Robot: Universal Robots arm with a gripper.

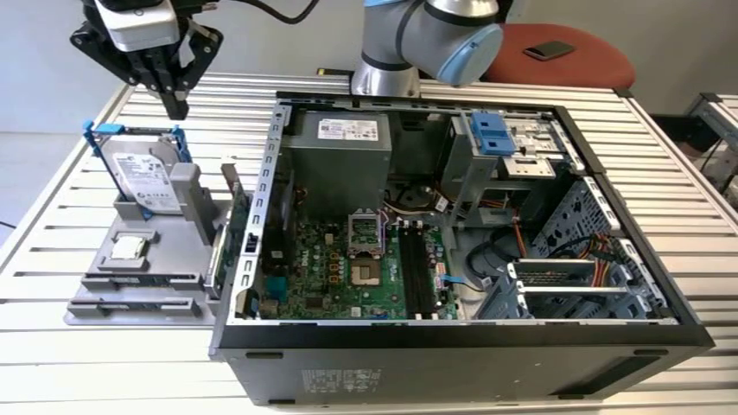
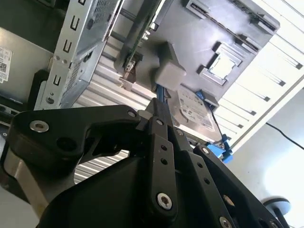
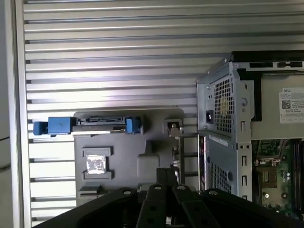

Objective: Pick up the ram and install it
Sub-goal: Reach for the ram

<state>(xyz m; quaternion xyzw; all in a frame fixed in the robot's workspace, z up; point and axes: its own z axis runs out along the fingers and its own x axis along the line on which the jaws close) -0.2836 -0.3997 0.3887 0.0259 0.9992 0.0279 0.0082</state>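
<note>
Reference: the grey parts holder [image 1: 86, 303] on the slatted table [image 1: 47, 199]. At the holder's near edge a thin dark strip lies in a long slot. I judge this to be the ram [image 1: 148, 279], though its chips cannot be made out. Behind it on the holder sits a square chip [image 1: 124, 249], and behind that a hard drive [image 1: 150, 181] in a blue frame stands upright. Above the holder's far end hangs the end effector [image 1: 175, 111], fingers drawn together, narrow, gripping nothing, tips pointing down near the drive's top edge. Beside the holder, toward the exterior view's right, a green expansion card [image 1: 240, 226] stands against the open computer case [image 1: 461, 333]. The long black memory slots [image 1: 417, 268] on its board appear vacant.

Risks, as judged:
- A straight descent from this position would come down beside the drive frame, not on the ram.
- Closed fingers cannot straddle the strip.
- The card, also green, invites a wrong pick.
- A skewed hold on so thin a strip would jam it at the slot.
</note>
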